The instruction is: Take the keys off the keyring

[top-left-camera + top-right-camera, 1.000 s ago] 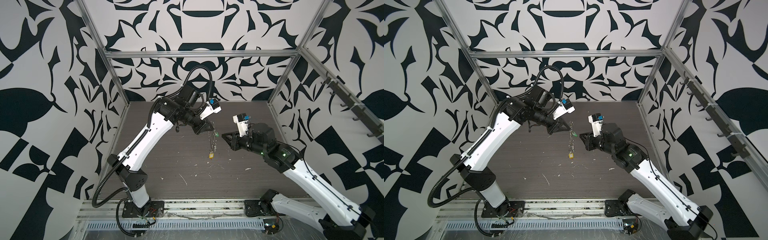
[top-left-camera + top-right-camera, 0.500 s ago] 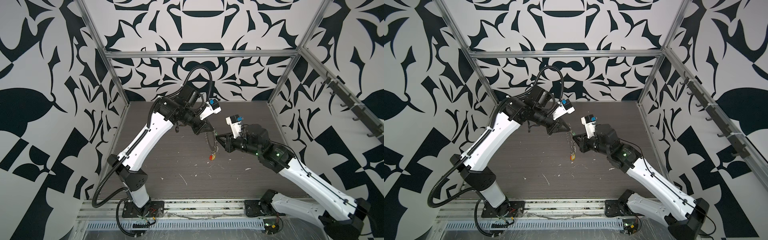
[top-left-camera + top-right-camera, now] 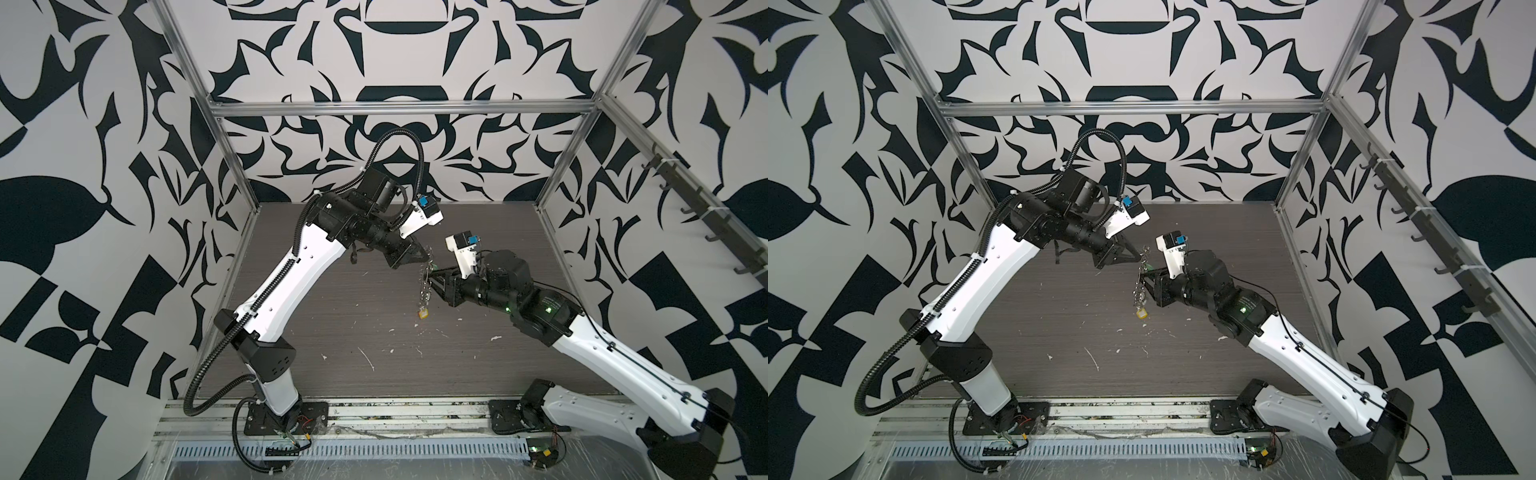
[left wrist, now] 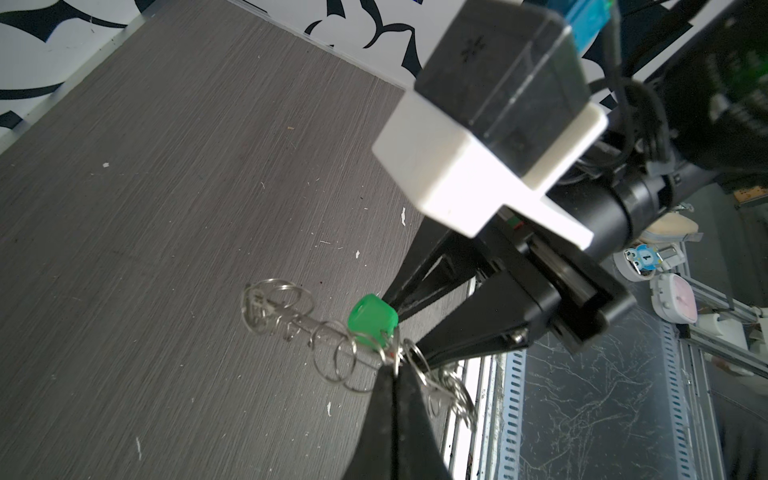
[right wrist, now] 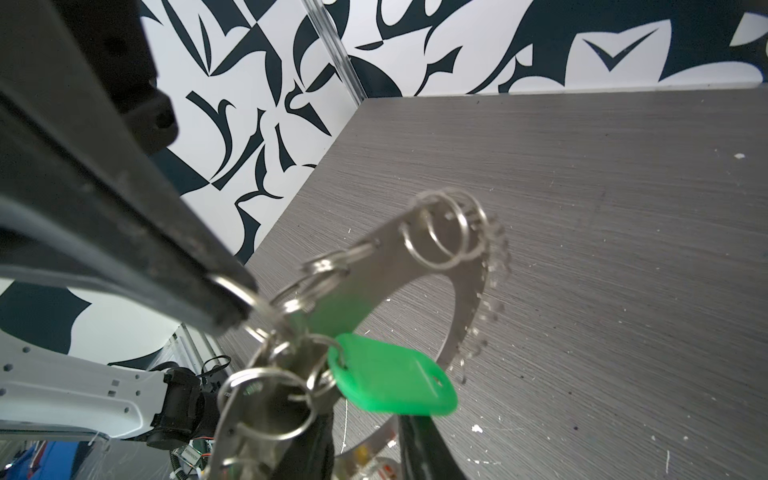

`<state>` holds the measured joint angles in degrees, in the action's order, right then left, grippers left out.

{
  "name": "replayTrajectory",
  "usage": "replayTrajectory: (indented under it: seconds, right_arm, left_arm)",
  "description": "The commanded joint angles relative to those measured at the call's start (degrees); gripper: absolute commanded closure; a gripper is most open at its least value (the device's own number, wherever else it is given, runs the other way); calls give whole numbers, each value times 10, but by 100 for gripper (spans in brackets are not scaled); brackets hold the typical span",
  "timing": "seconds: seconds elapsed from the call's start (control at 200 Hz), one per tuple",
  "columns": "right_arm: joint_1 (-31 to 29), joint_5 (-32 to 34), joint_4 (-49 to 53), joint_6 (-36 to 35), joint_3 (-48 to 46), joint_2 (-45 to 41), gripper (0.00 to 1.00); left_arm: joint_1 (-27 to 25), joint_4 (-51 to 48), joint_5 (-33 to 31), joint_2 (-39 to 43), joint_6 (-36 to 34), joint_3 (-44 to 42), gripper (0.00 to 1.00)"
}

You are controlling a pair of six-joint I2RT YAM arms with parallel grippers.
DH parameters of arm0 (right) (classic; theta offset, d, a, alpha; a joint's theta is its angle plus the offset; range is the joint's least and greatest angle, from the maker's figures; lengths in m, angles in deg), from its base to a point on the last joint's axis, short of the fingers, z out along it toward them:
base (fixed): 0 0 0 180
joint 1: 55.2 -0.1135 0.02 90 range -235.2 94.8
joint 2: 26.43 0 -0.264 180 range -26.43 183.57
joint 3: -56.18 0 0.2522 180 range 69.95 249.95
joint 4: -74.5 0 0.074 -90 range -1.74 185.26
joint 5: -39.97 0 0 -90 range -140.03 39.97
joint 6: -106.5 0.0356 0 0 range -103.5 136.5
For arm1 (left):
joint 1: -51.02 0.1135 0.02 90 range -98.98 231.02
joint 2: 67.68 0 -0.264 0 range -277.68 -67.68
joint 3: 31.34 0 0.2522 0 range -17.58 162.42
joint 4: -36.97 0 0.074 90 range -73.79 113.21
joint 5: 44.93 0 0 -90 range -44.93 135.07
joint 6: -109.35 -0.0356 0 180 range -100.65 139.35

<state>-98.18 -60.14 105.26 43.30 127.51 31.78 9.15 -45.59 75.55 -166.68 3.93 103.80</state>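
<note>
The keyring (image 3: 425, 279) (image 3: 1139, 286) hangs edge-on above the middle of the table, a yellow tag (image 3: 423, 314) dangling at its low end. My left gripper (image 3: 428, 255) (image 4: 392, 370) is shut on one wire loop at the rim's top. The right wrist view shows the flat grey keyring (image 5: 399, 249) with its fringe of loops and a green tag (image 5: 390, 382). My right gripper (image 3: 432, 279) (image 5: 365, 436) is at the keyring from the right, jaws apart, the green tag (image 4: 372, 318) at its fingertips.
White scraps (image 3: 368, 357) litter the dark wood-grain table (image 3: 332, 299). Aluminium frame posts (image 3: 232, 166) stand at the back corners, and a rail of hooks (image 3: 706, 216) runs along the right wall. A cable duct (image 3: 374, 451) lies in front of the arm bases.
My right gripper has moved left up to the hanging keyring and its jaws have spread. The left gripper has kept its hold and place; the keyring has swung slightly.
</note>
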Motion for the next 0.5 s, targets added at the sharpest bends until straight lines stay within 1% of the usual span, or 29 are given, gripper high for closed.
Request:
replayTrajectory:
  seconds: [0.0,0.135,0.195,0.325,0.395,0.495]
  right_arm:
    - [-7,26,-37,-12,5,-9,69]
    - [-12,56,-28,-20,6,-17,69]
    - [-13,63,-25,-25,6,-21,70]
    - [-13,69,-24,-30,2,-31,75]
    - [-13,68,-20,-33,2,-35,82]
    - [-13,66,-15,-36,2,-38,85]
  left_arm:
    - [-1,-12,26,-10,9,21,100]
    - [-1,-13,28,-10,11,25,100]
    - [-1,-13,28,-11,12,25,100]
    - [-1,-14,32,-9,12,26,100]
    - [-1,-16,33,-10,12,25,100]
    - [-1,-18,40,-10,13,27,100]
